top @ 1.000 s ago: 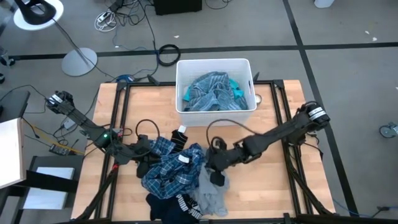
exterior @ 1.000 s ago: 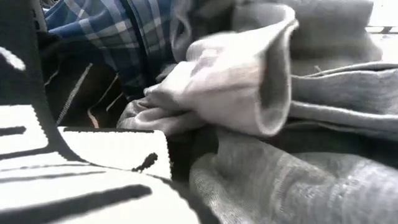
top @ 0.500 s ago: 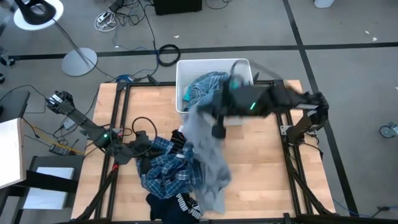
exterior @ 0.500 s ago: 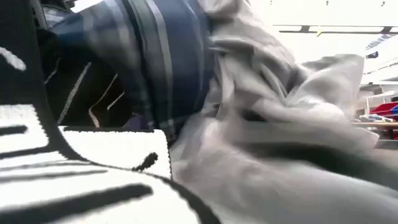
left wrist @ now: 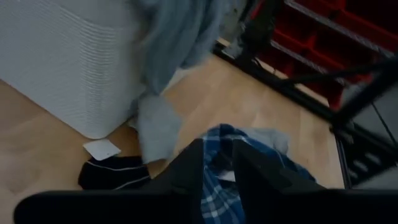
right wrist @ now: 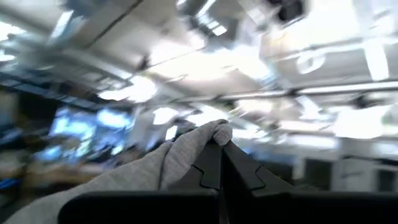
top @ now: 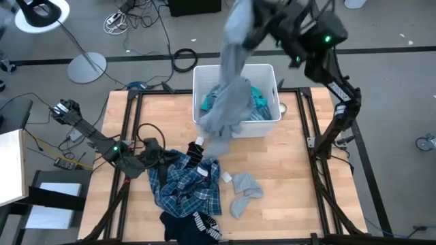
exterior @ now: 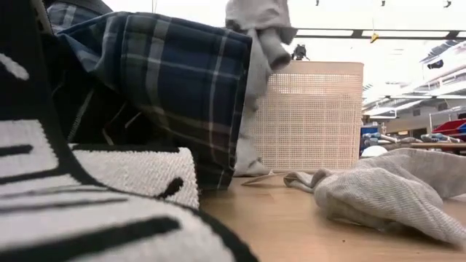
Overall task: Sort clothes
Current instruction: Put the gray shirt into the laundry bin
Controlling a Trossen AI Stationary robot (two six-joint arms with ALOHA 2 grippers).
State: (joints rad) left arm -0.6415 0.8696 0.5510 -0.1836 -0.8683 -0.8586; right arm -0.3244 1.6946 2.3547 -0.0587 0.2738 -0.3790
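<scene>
Clenched on limp grey garment (top: 228,88), right gripper (top: 253,28) is held above bin (top: 235,70); left gripper (left wrist: 217,163) part open above plaid shirt (top: 184,184).

You have one white bin (top: 235,122) on the surface (top: 286,170), and two arms, each with one gripper (left gripper (top: 151,145), right gripper (top: 253,10)). Count one long grey garment (top: 228,102), one plaid shirt (top: 184,184), one grey sock pile (top: 244,190) and one navy striped item (top: 194,226).
</scene>
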